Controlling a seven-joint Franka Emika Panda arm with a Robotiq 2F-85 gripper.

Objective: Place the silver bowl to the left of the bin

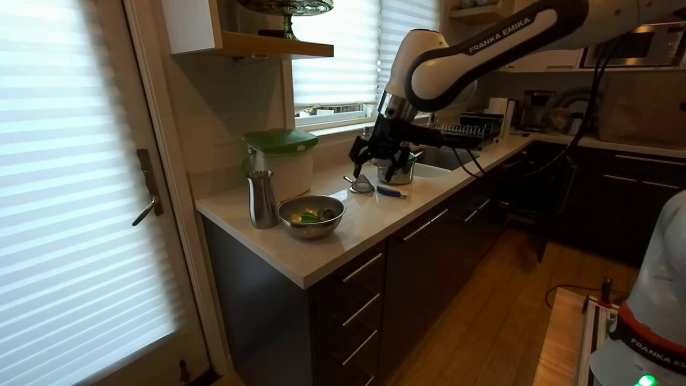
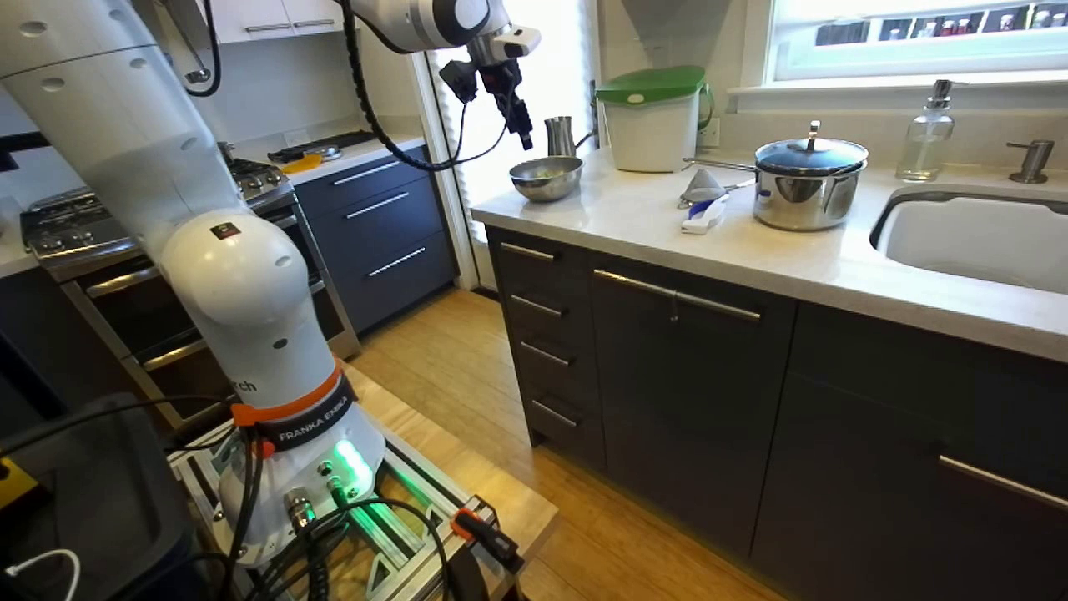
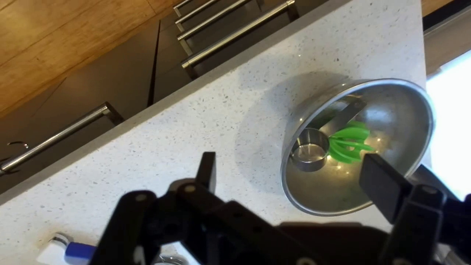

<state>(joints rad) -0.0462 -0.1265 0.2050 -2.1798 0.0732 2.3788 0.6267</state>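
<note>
A kitchen surrounds me, its pale speckled countertop (image 1: 375,214) running from the lower centre of an exterior view towards the right. On that near end, a little left of and below centre, the round shiny metal bowl (image 1: 311,231) stands upright, just beside a tall slim metal cup (image 1: 261,201) and lower in the frame than the white bin with a green lid (image 1: 283,161). My black two-fingered pincer (image 1: 373,176) hangs above and apart from the bowl, fingers spread wide, holding nothing.

I judge the bowl stiff, thin-walled and fairly light, unlikely to break but slick; my pads could slide on that polish. Its load looks loose: a metal measuring cup (image 3: 311,166) and a bright green ribbed piece (image 3: 349,143) would probably shift and rattle if I tipped it. So I'd pinch the rim (image 3: 323,213) along its bare bottom stretch in the wrist view, one finger inside and one outside, clear of both items, then lift slowly and level.
</note>
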